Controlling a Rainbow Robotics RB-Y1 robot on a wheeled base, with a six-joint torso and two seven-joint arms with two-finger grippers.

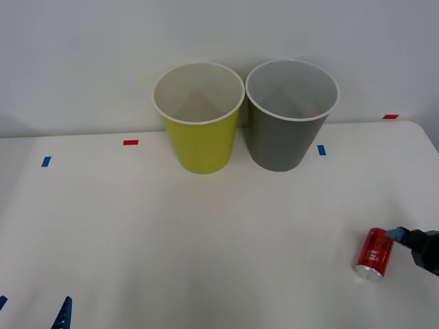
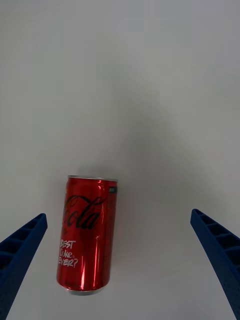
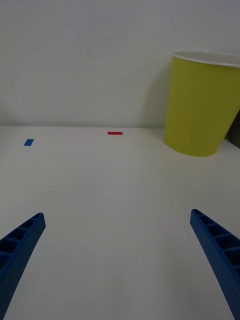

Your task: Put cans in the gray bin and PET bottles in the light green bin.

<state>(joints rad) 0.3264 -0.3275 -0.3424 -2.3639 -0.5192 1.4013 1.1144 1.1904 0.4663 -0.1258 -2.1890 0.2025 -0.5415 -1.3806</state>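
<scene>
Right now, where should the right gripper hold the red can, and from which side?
Grip the red can across its round middle, coming from above: it lies on its side on the table, and the open right gripper already hangs over it, off-centre.

My right tool (image 1: 401, 235) ran off the front view's edge. The gray bin (image 3: 236, 131) was a sliver in the left wrist view, cut off.

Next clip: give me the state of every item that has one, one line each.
red can: lying on its side on the table, not gripped
gray bin: upright, nothing seen inside
light green bin: upright, nothing seen inside
right gripper: jaws open, above the can, not touching it
left gripper: jaws open, holding nothing, over the table's near left
</scene>
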